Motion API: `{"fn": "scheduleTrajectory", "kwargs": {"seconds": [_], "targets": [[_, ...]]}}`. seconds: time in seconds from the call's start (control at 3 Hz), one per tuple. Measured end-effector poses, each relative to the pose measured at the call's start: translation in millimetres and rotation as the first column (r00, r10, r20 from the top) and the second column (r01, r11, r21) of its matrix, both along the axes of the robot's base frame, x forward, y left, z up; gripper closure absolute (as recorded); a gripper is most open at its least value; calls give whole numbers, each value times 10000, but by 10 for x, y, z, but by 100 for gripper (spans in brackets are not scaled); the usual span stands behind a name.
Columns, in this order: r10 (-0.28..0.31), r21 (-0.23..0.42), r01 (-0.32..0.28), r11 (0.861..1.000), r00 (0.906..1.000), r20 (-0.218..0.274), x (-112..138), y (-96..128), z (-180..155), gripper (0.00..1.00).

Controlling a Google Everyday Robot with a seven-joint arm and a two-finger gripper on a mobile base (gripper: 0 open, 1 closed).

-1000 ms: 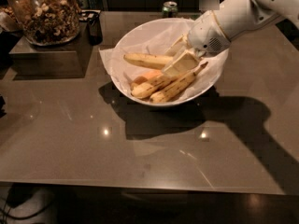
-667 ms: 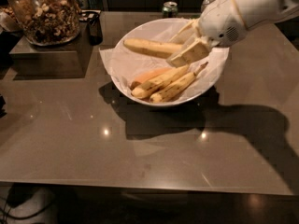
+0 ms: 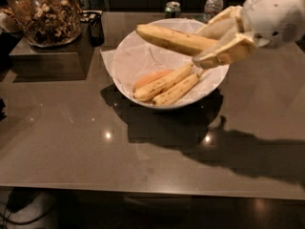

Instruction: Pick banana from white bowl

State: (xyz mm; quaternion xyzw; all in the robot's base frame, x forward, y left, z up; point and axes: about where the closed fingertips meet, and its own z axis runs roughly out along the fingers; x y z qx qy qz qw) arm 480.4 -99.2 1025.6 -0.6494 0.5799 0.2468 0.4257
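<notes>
The gripper (image 3: 209,44) comes in from the upper right and is shut on the banana (image 3: 171,38), a long, smooth yellow one, near its right end. It holds the banana almost level in the air above the white bowl (image 3: 131,61), which is wide, round and lined with white paper. Two thinner brown-spotted bananas (image 3: 167,84) and a short orange-tinted one (image 3: 150,78) lie in the bowl below.
A glass jar of snacks (image 3: 45,13) stands on a dark block at the back left, with a black holder (image 3: 95,26) beside it. A green can (image 3: 172,8) and a water bottle (image 3: 213,3) stand behind the bowl. The dark table (image 3: 95,142) stretches toward me.
The gripper has risen and drawn toward me with the banana in it. The banana has left the bowl and now hangs above it. The other bananas stay in the bowl.
</notes>
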Motion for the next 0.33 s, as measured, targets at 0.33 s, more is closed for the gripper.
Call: {"fn": "scheduleTrajectory", "kwargs": {"seconds": [0.33], "targets": [[-295,415,280,9987,9990,344,-422,-190,149,100]]}}
